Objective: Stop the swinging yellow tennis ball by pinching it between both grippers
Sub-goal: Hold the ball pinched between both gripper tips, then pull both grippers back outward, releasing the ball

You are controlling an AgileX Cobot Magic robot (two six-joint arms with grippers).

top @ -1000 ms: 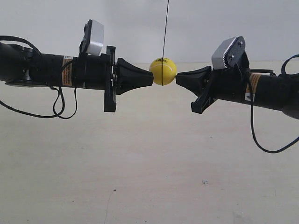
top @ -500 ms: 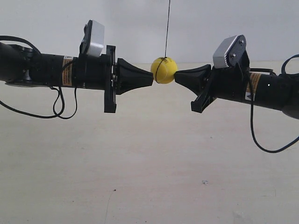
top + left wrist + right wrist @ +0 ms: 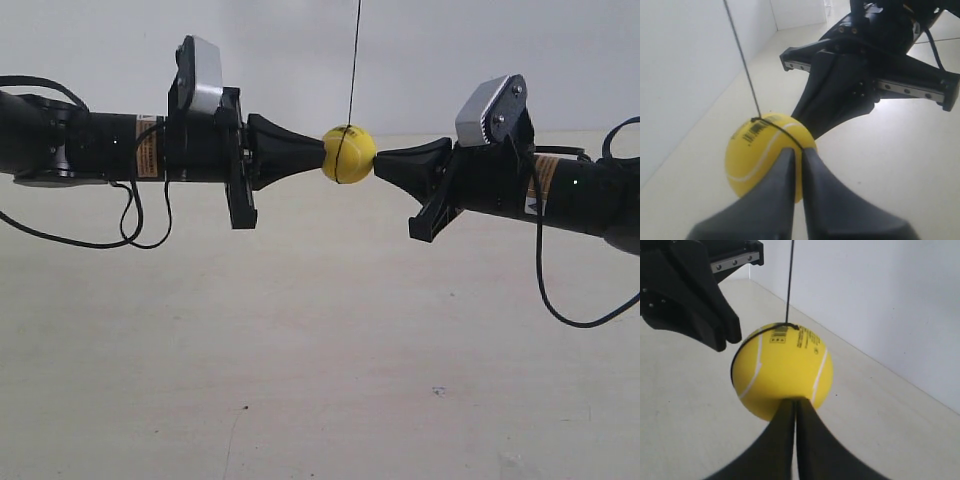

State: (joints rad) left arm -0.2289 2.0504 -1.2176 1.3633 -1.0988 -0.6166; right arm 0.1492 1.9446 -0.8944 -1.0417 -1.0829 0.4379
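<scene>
The yellow tennis ball (image 3: pixel 348 154) hangs on a thin black string (image 3: pixel 354 60) and sits squeezed between two black cone tips. My left gripper (image 3: pixel 322 155), on the arm at the exterior view's left, is shut and its tip presses the ball's side. My right gripper (image 3: pixel 378 163) is shut too and touches the opposite side. In the left wrist view the ball (image 3: pixel 765 155) rests against the closed left gripper (image 3: pixel 801 152), with the right gripper (image 3: pixel 840 95) behind it. The right wrist view shows the ball (image 3: pixel 785 377) against the right gripper (image 3: pixel 795 402).
A pale flat surface (image 3: pixel 320 350) lies well below both arms. A white wall (image 3: pixel 420 50) stands close behind. Black cables (image 3: pixel 130 225) droop under the arm at the exterior view's left, and another cable (image 3: pixel 560 300) loops under the other arm.
The left gripper has moved slightly and is still at the ball. The ball has stayed in about the same place and turned. The right arm has stayed almost still.
</scene>
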